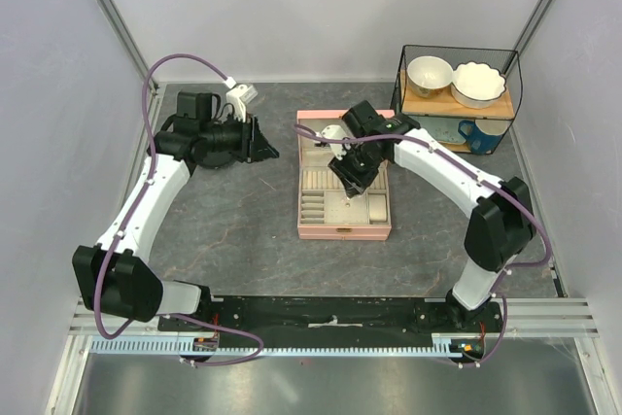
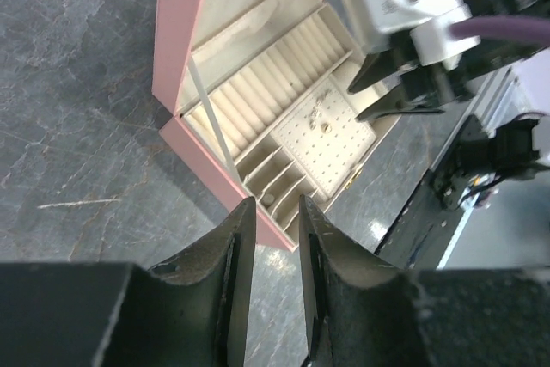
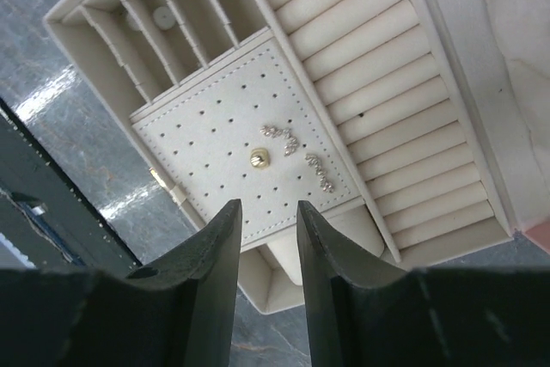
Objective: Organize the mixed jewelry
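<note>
The left hand (image 2: 273, 228) hangs above the grey stone-patterned tabletop (image 1: 233, 230) at 9 o'clock of the open pink rectangular jewelry box (image 1: 345, 232), its jaws a narrow gap apart with nothing between them. The mixed jewelry (image 3: 288, 154) lies on the box's cream perforated pad (image 3: 206, 143): a round gold stud (image 3: 259, 157) and two pale sparkling slender pieces (image 3: 281, 137), their long axes running 10 to 4 o'clock in the right wrist view. The right hand (image 3: 265, 229) hovers over that pad, narrowly parted and empty.
</note>
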